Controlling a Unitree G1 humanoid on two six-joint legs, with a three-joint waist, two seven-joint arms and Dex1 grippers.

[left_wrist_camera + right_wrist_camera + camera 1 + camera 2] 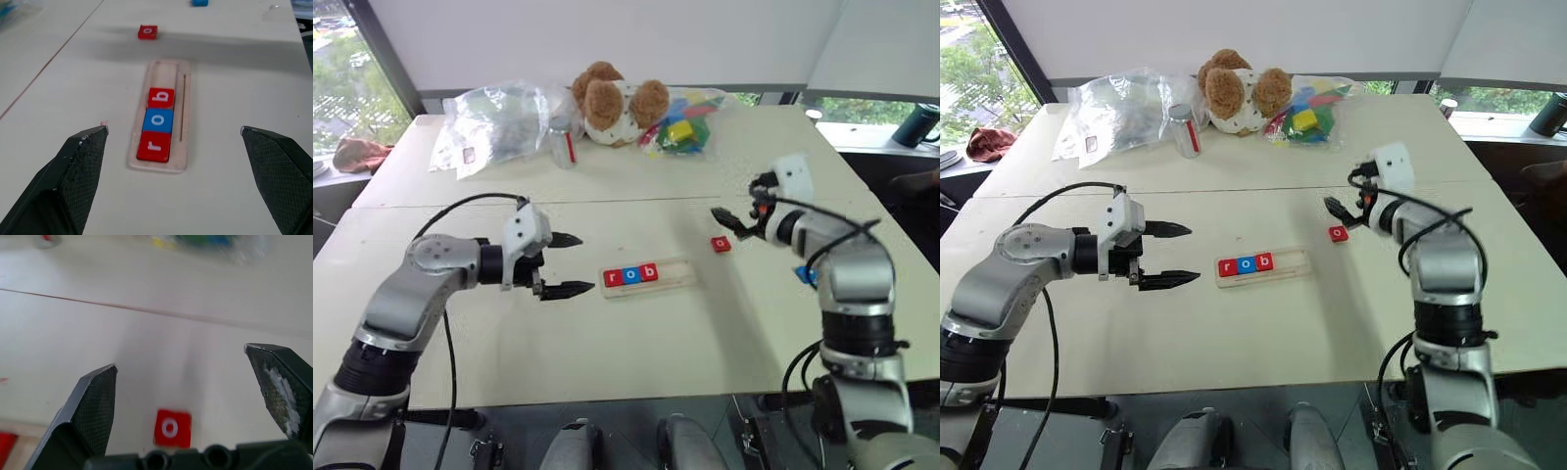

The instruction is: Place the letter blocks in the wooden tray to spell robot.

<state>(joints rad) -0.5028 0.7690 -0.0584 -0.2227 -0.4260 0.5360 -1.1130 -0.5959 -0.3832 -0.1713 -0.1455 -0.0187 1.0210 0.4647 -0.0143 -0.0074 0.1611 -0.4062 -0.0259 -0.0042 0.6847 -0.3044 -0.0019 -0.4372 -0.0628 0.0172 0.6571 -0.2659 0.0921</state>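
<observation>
The wooden tray [674, 273] lies mid-table with three letter blocks in its left part: red r [613, 278], blue o [630, 275], red b [648, 272]. The tray's right part is bare. A loose red o block [721, 244] lies on the table to the right of the tray. Further right, a blue block [806, 275] shows partly behind my right arm. My left gripper [584, 262] hovers open just left of the tray, pointing at it, holding nothing. My right gripper [724, 223] is open and empty, just above and behind the red o block [172, 428].
At the back of the table are a teddy bear [612, 101], a clear plastic bag [494, 122], a small jar [564, 142] and a bag of coloured toy blocks [683, 122]. A seam [636, 203] between two tabletops runs across behind the tray.
</observation>
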